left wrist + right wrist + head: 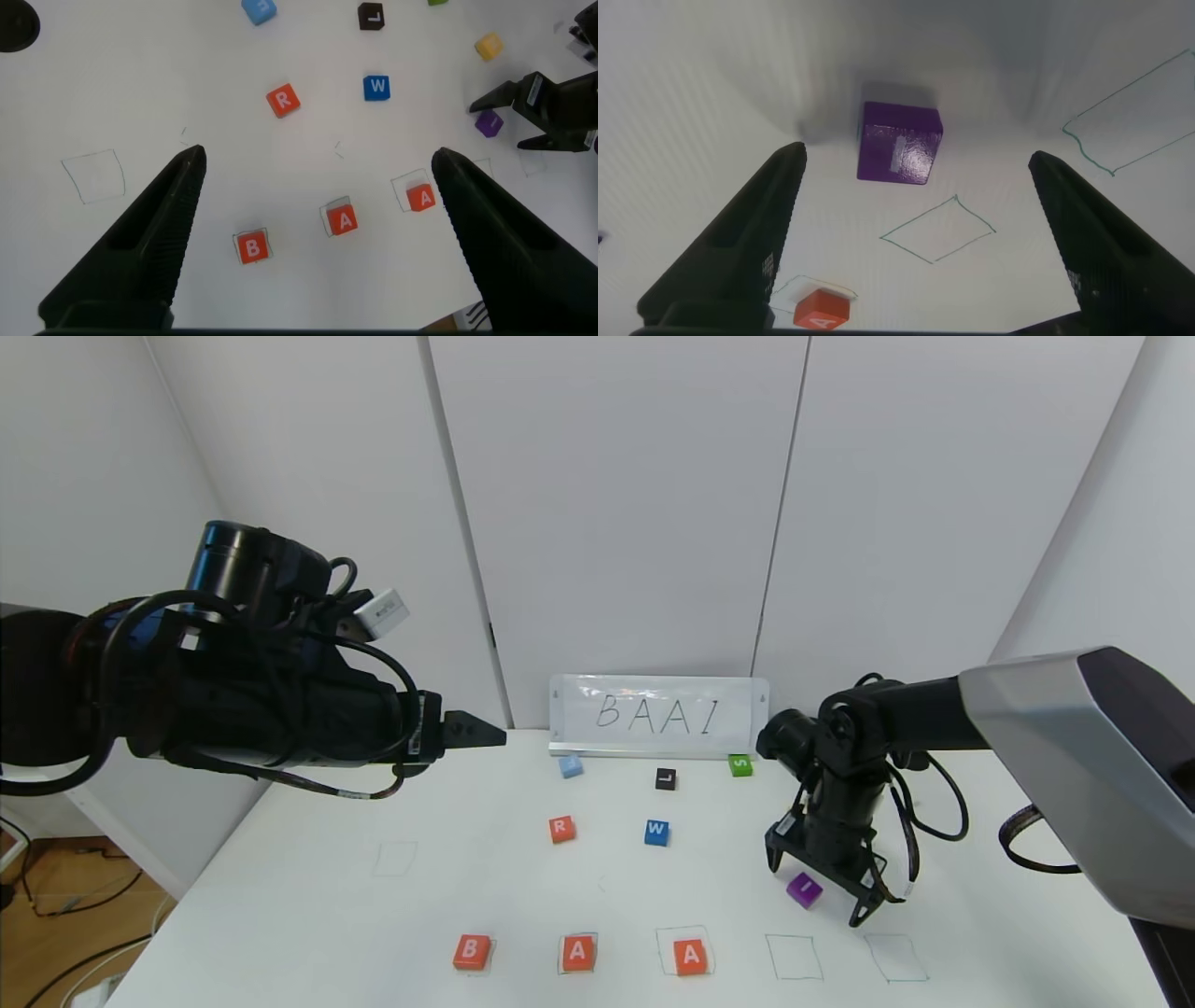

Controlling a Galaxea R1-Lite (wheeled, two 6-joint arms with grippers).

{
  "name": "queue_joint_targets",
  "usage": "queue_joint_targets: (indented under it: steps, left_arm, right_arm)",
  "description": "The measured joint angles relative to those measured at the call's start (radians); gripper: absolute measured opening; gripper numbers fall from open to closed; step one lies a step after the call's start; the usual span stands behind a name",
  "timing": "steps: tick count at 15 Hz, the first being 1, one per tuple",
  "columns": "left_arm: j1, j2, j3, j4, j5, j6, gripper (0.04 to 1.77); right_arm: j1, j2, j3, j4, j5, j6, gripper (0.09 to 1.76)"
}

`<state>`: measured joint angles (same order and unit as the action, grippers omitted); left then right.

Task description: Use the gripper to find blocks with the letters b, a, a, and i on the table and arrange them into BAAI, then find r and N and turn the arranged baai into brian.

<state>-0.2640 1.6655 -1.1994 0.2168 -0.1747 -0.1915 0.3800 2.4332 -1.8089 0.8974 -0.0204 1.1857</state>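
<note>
On the white table [308, 915], orange-red blocks B [471, 952], A [579, 953] and A [690, 957] sit in a front row on drawn squares; the left wrist view shows them too: B [252, 248], A [345, 220], A [422, 198]. The purple I block [804, 889] lies on the table beyond an empty drawn square [794, 958], under my open right gripper [822, 887]; the right wrist view shows it [898, 142] between the spread jaws, untouched. The orange-red R block [561, 829] lies mid-table. My left gripper [485, 733] hovers high at the left, open and empty.
A blue W block [656, 833], a black L block [666, 779], a light-blue block [570, 766] and a green S block [740, 765] lie farther back. A yellow block [488, 46] shows in the left wrist view. A card reading BAAI [658, 714] stands against the wall.
</note>
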Motion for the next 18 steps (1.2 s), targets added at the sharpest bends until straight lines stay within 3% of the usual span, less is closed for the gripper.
queue_joint_targets:
  steps: [13,18]
  left_arm:
    - [0.000,0.007,0.000,-0.001,0.000,0.001,1.72]
    - [0.000,0.008,0.000,0.000,0.000,0.001,1.72]
  right_arm:
    - [-0.004,0.025,-0.030,0.004,-0.019,0.009,1.71]
    - [-0.009,0.041,-0.076,0.068,-0.023,0.023,1.71]
